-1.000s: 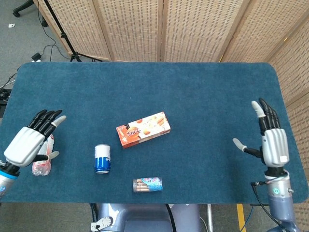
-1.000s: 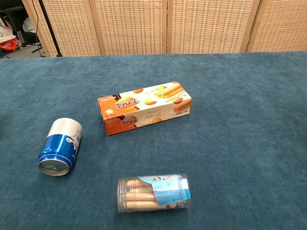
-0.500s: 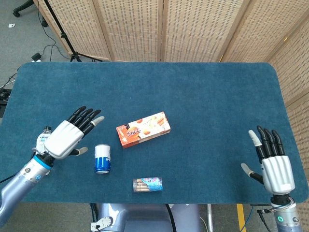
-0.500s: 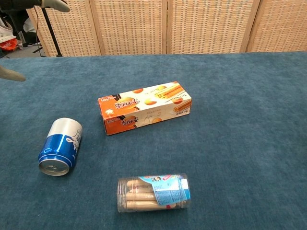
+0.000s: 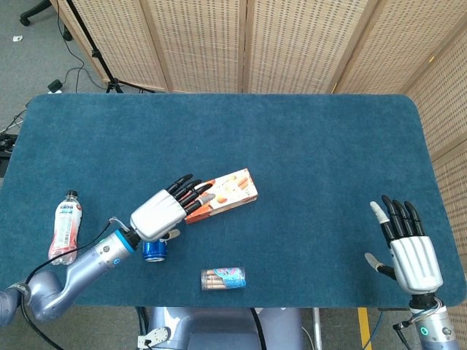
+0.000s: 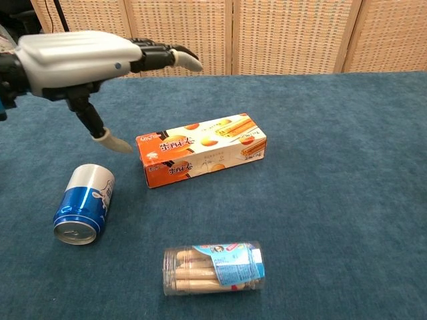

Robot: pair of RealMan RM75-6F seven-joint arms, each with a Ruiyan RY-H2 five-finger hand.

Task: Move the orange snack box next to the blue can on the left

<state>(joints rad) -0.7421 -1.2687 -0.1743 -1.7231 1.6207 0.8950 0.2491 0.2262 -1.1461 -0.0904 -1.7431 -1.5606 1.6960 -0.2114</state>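
Nearest the robot, a clear tube of wafer sticks lies on its side on the blue-covered bench. Just beyond it to the left, the blue can also lies on its side. Further back, near the middle of the bench, the orange snack box lies flat, slightly angled, apart from the can. The left hand hovers above the box's left end, fingers spread wide and holding nothing (in the chest view it hangs clear of the box, not touching). Off to the left lies a small plastic bottle. At the far right edge, the right hand is raised, fingers apart and empty. Behind the bench stand woven screens. To grasp well, the left hand should probably lower over the box's narrow width, thumb on one long side and fingers on the other, without nudging the can. Compared with half a second earlier, the left hand has travelled from left of the can to above the box; the box, can and tube have not shifted.
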